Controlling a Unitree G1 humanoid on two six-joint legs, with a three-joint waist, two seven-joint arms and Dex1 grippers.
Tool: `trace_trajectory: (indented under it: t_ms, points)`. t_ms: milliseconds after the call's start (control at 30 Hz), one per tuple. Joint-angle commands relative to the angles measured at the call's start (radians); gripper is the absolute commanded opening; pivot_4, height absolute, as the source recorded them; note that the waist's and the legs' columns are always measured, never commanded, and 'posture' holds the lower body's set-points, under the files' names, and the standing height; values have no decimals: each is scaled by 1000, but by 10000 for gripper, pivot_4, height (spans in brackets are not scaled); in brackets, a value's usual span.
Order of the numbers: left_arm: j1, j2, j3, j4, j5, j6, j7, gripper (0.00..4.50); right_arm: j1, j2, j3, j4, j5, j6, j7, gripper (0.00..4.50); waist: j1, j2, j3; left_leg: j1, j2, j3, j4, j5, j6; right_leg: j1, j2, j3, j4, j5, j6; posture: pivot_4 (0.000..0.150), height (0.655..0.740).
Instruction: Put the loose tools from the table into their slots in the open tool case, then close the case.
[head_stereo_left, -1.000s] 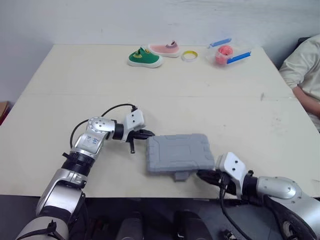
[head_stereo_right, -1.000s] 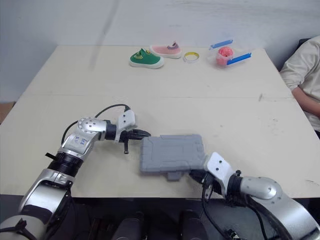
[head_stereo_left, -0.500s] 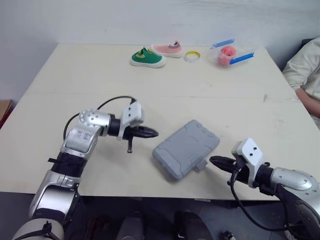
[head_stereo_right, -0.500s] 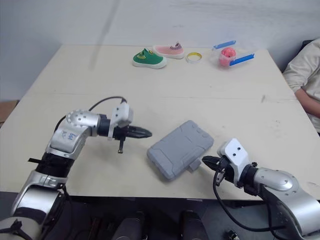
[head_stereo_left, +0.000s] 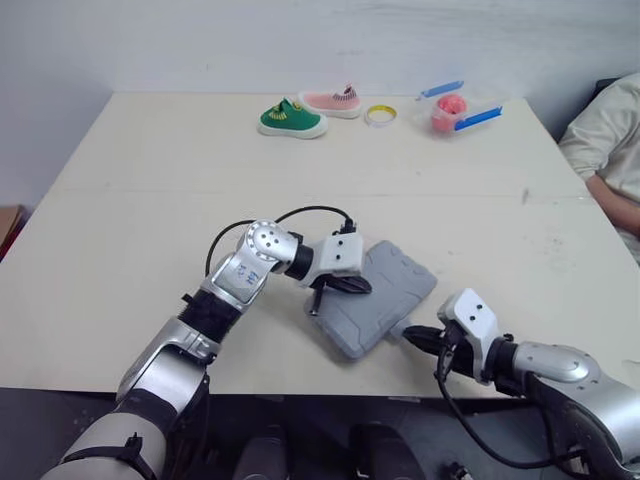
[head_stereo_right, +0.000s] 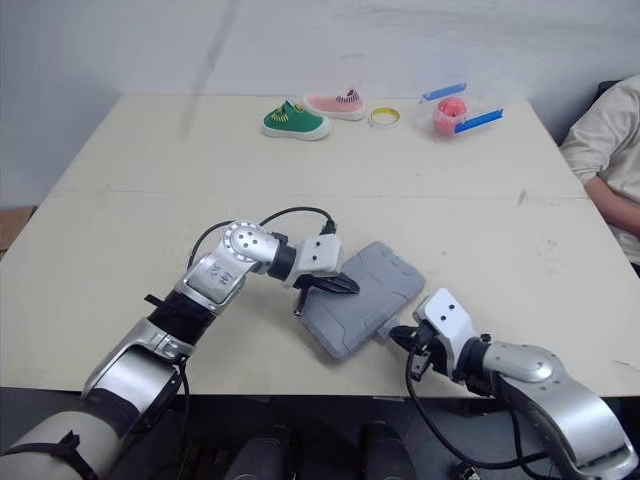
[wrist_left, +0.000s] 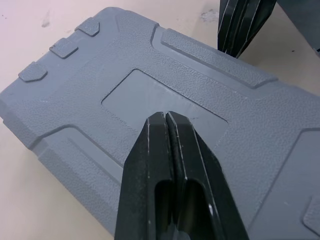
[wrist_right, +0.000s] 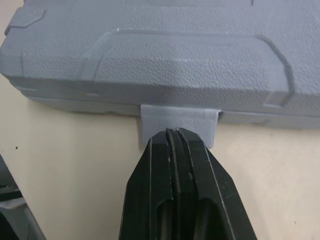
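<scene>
The grey tool case (head_stereo_left: 385, 290) lies closed and turned at an angle near the table's front edge. My left gripper (head_stereo_left: 356, 286) is shut, and its tips (wrist_left: 165, 116) rest on the middle of the lid (wrist_left: 100, 75). My right gripper (head_stereo_left: 412, 339) is shut too. Its tips (wrist_right: 175, 133) touch the small latch tab (wrist_right: 178, 116) that sticks out of the case's front side (wrist_right: 175, 60). No loose tools lie on the table around the case.
At the table's far side lie a green shoe (head_stereo_left: 290, 118), a pink shoe (head_stereo_left: 331, 98), a yellow tape ring (head_stereo_left: 378, 114) and a clear container (head_stereo_left: 452, 108) with something pink and blue. A person's sleeve (head_stereo_left: 605, 135) shows at the right edge.
The case swung from square to angled a second ago and has stayed there since. My left gripper moved right onto the lid. The right gripper moved left up to the latch tab.
</scene>
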Motion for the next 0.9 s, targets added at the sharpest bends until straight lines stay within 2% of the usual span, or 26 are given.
trace_trajectory:
  t_ms: [33, 133, 500, 600, 733, 833, 900]
  points:
    - [35, 11, -69, 67, 90, 13, -7, 0, -22, 24, 23, 14, -27, -5, -22, 514, -1, -1, -3, 0, 0, 0, 0, 0, 0, 0, 0, 0, 0, 0, 0, 1500, 7400]
    - [38, 5, -62, 65, 90, 18, -5, 0, -46, 67, 52, 46, -43, -12, -36, 514, -8, -5, -7, 3, 1, 0, 0, 0, 0, 3, 0, 0, -1, 0, 0, 1500, 7400]
    - [53, -12, -77, 52, 105, 5, 2, 0, -111, 193, 34, 131, -56, -110, -20, 514, -34, -6, -8, 4, 3, -1, -1, 0, 0, 3, 0, -1, 0, 0, 0, 1500, 7400]
    - [48, -30, -85, 58, 119, 1, 9, 0, -147, 236, 13, 166, -6, -91, -2, 514, -42, -6, -8, 5, 3, -1, -1, 0, 0, 4, 0, -1, 1, 0, 0, 1500, 7400]
    - [48, -21, -122, 101, 199, -75, 23, 0, -160, 192, 43, 185, -37, -97, 62, 514, -44, -6, -9, 6, 2, -2, -1, -1, 0, 6, -1, -2, 0, 0, 0, 1500, 7400]
    - [48, 9, 1, 50, 93, 7, -12, 0, -91, 106, -49, 101, -12, -75, 100, 514, -42, -3, -9, 6, 2, -4, -1, -1, 0, 7, -2, -2, -1, 0, 0, 1500, 7400]
    - [63, 42, 98, -30, -24, 89, -64, 0, -36, 38, -104, 59, -34, -110, 131, 514, -45, -2, -9, 4, 2, -4, -2, -2, 0, 6, -2, -3, -2, 0, 0, 1500, 7400]
